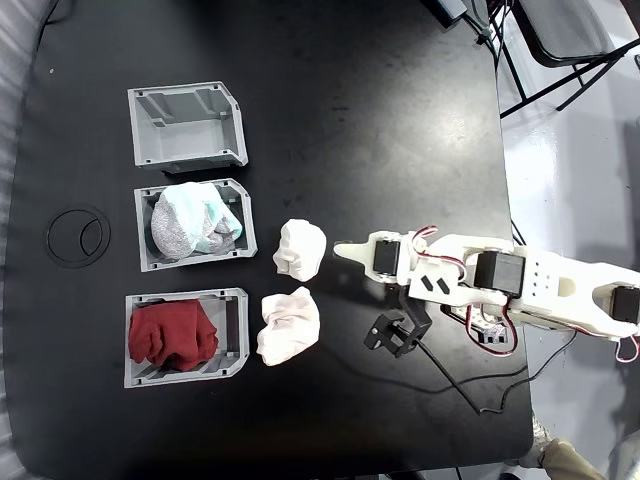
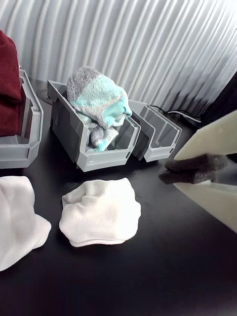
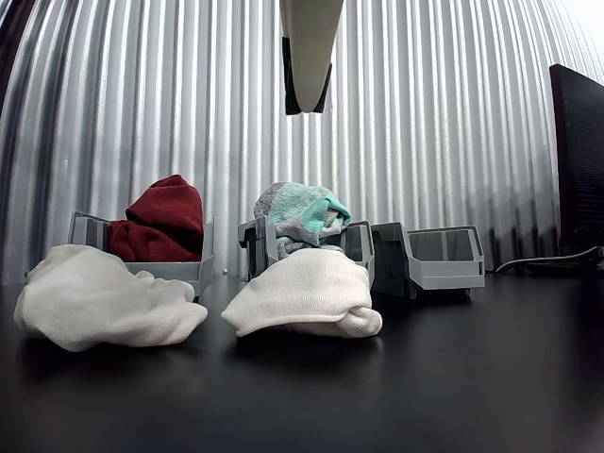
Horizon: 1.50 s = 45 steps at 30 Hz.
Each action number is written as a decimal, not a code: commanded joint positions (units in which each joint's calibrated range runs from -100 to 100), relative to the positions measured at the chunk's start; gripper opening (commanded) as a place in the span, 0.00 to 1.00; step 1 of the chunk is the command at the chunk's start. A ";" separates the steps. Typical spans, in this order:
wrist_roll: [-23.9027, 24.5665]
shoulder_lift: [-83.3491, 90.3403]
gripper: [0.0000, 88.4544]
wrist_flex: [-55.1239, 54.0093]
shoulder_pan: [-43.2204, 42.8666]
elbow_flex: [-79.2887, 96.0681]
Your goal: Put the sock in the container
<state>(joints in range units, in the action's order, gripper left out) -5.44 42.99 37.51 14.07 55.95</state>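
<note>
White balled socks (image 2: pixel 101 211) lie nearest on the bench, while the sock (image 2: pixel 98 106) already sits in the middle container (image 2: pixel 98 157), so the empty, nearly pressed-together end effector (image 2: pixel 197 170) should lift clear without snagging them.

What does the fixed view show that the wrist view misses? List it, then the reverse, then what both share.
Fixed view alone: part of the white arm, a ring mark on the black table, and the full top bin, empty.

Wrist view alone: a fuller view of the corrugated metal wall behind the bins.

Both: the mint-teal sock in the middle bin, the dark red cloth, two white balled socks and the gripper.
</note>
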 commanded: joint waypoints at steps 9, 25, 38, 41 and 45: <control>-0.09 5.74 0.02 -6.51 -0.50 7.81; 0.20 5.74 0.02 -6.43 -0.50 7.90; 0.26 5.82 0.02 -6.43 -0.50 7.90; 0.26 5.82 0.02 -6.43 -0.50 7.90; 0.26 5.90 0.02 -6.43 -0.50 7.72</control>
<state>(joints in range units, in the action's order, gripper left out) -5.44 47.51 31.88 14.07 64.05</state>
